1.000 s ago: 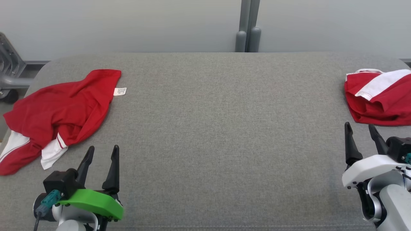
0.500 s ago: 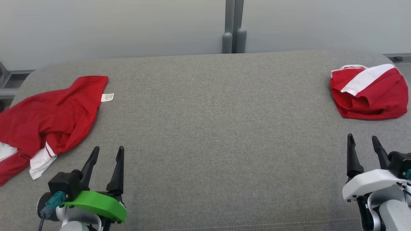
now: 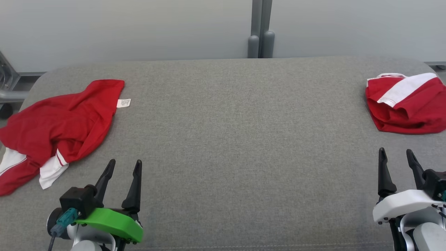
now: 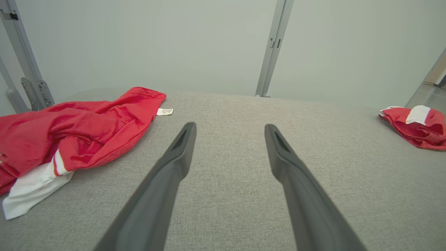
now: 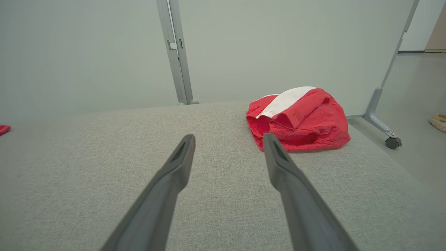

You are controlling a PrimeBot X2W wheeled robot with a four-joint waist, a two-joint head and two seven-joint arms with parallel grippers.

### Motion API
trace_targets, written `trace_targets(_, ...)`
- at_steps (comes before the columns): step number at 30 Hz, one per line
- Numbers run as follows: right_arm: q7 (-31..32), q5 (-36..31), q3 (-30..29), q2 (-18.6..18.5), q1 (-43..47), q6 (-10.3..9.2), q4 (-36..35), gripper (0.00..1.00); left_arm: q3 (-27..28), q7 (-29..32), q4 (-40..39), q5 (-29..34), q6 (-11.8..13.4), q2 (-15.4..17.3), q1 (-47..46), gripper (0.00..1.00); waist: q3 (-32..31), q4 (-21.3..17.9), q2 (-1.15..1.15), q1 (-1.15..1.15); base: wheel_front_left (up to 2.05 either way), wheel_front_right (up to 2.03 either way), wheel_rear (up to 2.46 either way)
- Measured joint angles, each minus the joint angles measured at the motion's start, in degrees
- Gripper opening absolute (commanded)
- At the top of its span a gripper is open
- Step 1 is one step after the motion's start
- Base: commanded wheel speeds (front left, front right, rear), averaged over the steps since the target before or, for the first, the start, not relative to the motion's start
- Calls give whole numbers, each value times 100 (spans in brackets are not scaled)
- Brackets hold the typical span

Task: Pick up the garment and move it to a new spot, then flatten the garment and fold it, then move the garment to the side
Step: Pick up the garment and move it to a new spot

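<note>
Head view: a crumpled red garment (image 3: pixel 59 125) with white trim lies limp at the grey woven worktop's (image 3: pixel 237 139) left end; a second red-and-white bundle (image 3: pixel 406 111), seemingly folded, sits at the right. Left jaws and right jaws stand released, empty.

This seems to be a robot test lab, not a home. Plain pale partition panels (image 3: pixel 139 31) on grey metal posts (image 3: pixel 260 24) close the top of the frame. At the right, one foot has a caster wheel (image 5: pixel 393 142) on the bare floor (image 5: pixel 418 164). A grey padded desk (image 3: pixel 244 139) lies below.
</note>
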Motion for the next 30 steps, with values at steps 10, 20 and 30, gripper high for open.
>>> trace_targets(10, 0, -194, 424, 55, -31, 167, -105, 100, 369, -15, -67, 35, 76, -60, 71, 100, 12, 579, 0, 0, 0, 0, 0)
trace_targets(20, 0, -365, 842, 179, -391, 486, 41, 100, 789, -15, -281, 92, 225, -67, 524, 100, -20, 1344, 0, 0, 0, 0, 0)
trace_targets(30, 0, -385, 667, 131, -394, 456, 138, 100, 768, -15, -356, 134, 146, -159, 546, 100, 15, 2132, 0, 0, 0, 0, 0)
